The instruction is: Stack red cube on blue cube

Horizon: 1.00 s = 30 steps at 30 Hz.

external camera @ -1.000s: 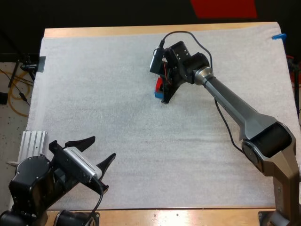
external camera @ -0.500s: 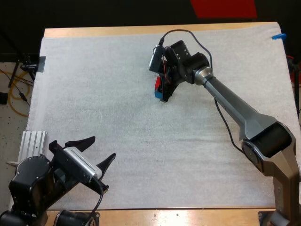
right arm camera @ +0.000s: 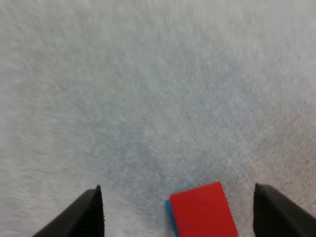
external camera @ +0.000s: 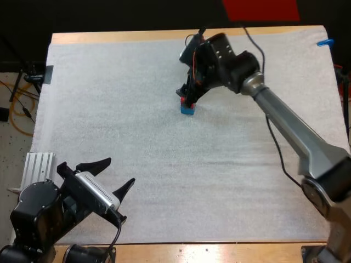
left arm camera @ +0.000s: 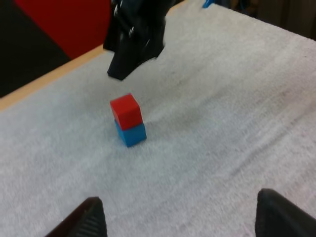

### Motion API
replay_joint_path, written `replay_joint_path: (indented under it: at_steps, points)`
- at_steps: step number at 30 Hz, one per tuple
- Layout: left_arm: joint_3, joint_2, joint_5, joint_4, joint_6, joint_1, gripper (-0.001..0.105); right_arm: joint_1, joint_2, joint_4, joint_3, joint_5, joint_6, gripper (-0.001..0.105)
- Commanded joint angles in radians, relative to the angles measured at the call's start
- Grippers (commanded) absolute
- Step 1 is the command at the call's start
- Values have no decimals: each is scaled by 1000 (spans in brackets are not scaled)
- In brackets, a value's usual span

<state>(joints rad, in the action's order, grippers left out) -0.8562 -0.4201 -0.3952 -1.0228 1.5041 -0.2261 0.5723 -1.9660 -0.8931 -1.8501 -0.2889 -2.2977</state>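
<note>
**Red cube on blue: stack looks made, retreat comes next**

Red cube (left arm camera: 126, 109) sits on top of the blue cube (left arm camera: 131, 133), the pair standing toward the far side of the white mat (external camera: 109, 98). It is not quite square to its base: from above, a sliver of blue peeks out along one edge. The right gripper (right arm camera: 177, 187) hangs just above the stack, its black fingers spread wide and clear of both cubes, gripping nothing. The left gripper (external camera: 119, 171) is well apart at the mat's near left corner, also spread and empty.

By my reading the placing is done and only the retreat is left. That calls for a straight lift before any sideways travel (a brushed fingertip could tip the top cube).

Both cubes are small, sharp-edged and matte, and probably light and easy to knock. The mat is a soft, fuzzy sheet, so the base may rock slightly.
</note>
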Motion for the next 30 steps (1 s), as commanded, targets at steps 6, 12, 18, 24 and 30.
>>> replay_joint_path:
  at_steps: [6,12,18,24,30]
  points:
    - [-8,-89,2,100,-6,-4,63,-63,84,-19,-10,-53,160,62]
    - [-11,-207,120,250,-1,-4,63,-190,110,-17,-10,-51,222,62]
    - [-21,-346,146,397,49,38,63,-318,156,-20,-8,69,253,62]
    - [-64,-438,145,439,69,137,63,-449,220,-36,-8,95,283,62]
    - [-116,-457,145,454,69,229,63,-575,316,-24,70,153,291,62]
